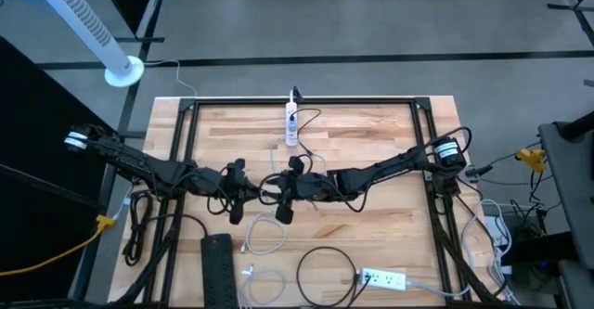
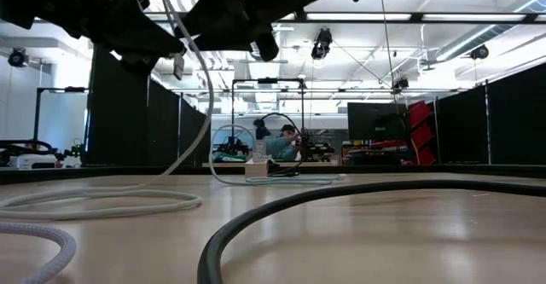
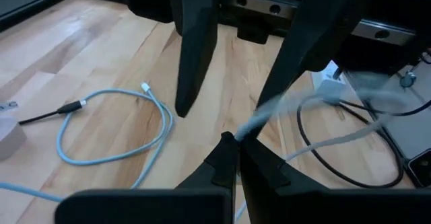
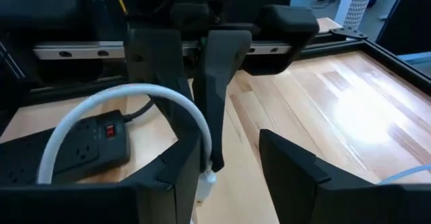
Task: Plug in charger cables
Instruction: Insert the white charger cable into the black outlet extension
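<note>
In the high view, the left gripper [image 1: 243, 194] and the right gripper [image 1: 278, 196] meet nose to nose just beyond the far end of the black power strip [image 1: 216, 258], toward the middle of the table [image 1: 371, 142]. What passes between them is too small to tell there. A loose white coil [image 1: 264, 236] lies just beside that strip, and a black loop [image 1: 325, 270] lies a little farther from it.

In the low view, a white cable [image 2: 209, 118] hangs from the dark arms overhead. Its long axis runs nearly straight down before it curves flat onto the wood.

In the left wrist view, the left pincer is pressed fully together on this white cable, which leads up and away from the fingertips as a blurred streak. The right gripper faces it from beyond, with its two fingers spread wide and nothing between them.

In the right wrist view, the cable rises above the black power strip, arches over and turns downward. It ends in a small white plug [image 4: 207, 178] that points at the tabletop, with its axis close to upright. The left gripper's closed fingers come down onto the cable just above that plug. The right pincer stands well open and empty, and the plug hangs just beside one of its fingers [image 4: 180, 173]; I cannot tell whether they touch.
</note>
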`<state>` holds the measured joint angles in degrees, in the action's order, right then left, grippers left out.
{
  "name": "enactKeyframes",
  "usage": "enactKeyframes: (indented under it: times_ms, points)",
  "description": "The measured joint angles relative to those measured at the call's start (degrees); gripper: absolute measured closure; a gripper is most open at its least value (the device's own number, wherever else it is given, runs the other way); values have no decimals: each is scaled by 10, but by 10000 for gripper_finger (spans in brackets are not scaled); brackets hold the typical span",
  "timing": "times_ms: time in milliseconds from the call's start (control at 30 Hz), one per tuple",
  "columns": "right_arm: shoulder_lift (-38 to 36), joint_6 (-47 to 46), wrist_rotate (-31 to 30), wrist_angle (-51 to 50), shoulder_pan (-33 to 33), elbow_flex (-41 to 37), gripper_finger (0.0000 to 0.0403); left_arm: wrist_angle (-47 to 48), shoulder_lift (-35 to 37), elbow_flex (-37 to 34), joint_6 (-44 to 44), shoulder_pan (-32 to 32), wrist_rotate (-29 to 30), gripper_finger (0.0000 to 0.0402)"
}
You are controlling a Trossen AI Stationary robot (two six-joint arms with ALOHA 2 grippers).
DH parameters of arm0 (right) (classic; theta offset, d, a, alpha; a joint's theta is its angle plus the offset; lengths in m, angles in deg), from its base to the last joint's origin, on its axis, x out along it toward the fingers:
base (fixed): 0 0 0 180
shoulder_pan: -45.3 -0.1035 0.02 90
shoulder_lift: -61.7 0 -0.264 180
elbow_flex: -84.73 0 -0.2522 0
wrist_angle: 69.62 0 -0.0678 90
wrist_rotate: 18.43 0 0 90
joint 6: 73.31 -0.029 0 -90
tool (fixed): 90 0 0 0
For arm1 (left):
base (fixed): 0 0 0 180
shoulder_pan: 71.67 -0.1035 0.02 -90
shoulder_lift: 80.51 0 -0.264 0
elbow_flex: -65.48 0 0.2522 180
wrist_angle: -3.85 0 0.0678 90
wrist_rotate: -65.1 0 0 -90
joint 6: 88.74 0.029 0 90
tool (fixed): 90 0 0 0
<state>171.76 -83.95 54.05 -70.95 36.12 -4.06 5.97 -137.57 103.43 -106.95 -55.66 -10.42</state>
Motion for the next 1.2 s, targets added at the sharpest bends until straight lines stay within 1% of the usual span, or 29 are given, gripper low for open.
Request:
enactKeyframes:
  times_ms: [300,567,667,767,800,867,1000,1200]
  points:
    - [0,-10,15,4,-2,0,292,-2,0,0,7,0,2,401]
    - [0,-14,25,31,1,0,312,-8,0,0,15,0,15,401]
    - [0,-8,26,29,1,2,337,-8,0,0,14,0,16,401]
    - [1,-3,28,25,1,2,385,-8,0,0,15,0,16,401]
    - [1,1,30,25,1,2,393,-7,0,0,15,0,16,401]
    - [1,7,29,24,1,2,394,-7,0,0,14,0,16,401]
    - [-3,22,30,23,1,2,400,-6,0,0,12,0,16,389]
    - [-24,62,28,14,0,1,402,-10,2,0,11,0,17,350]
